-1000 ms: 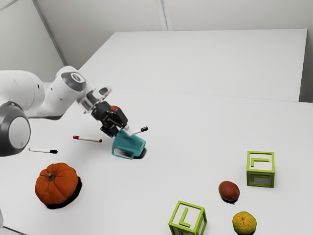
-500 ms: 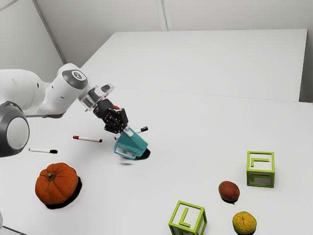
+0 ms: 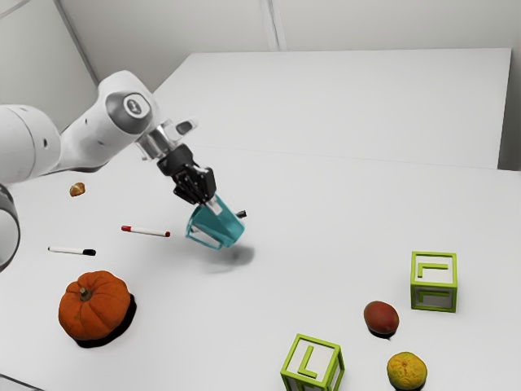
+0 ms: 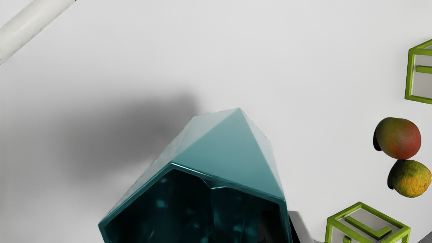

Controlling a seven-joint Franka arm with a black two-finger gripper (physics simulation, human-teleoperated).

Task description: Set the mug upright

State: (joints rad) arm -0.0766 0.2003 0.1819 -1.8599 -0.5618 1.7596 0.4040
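Note:
In the exterior view, my gripper [image 3: 213, 204] is shut on the wall of the teal mug [image 3: 224, 226], near its rim. The mug hangs tilted just above the table, its mouth toward my hand and its handle on the exterior view's left; a soft shadow lies below it. From the wrist view, the mug [image 4: 226, 152] shows its faceted side and dark inside. One finger of my gripper [image 4: 282, 226] is inside the mug and the other stands against its outside.
A black-capped marker [image 3: 242, 214] lies behind the mug. Two more markers [image 3: 146, 231] [image 3: 72, 251], a pumpkin [image 3: 94, 305] and a small brown item [image 3: 77, 189] are on the exterior view's left. Two green-framed blocks [image 3: 434, 281] [image 3: 313, 364], a mango [image 3: 381, 318] and a yellow-green fruit [image 3: 406, 371] lie toward its right.
The arm has risen with the mug, which has left the table and tipped somewhat closer to upright. Its shadow has softened and separated from it. The small brown item has come into sight.

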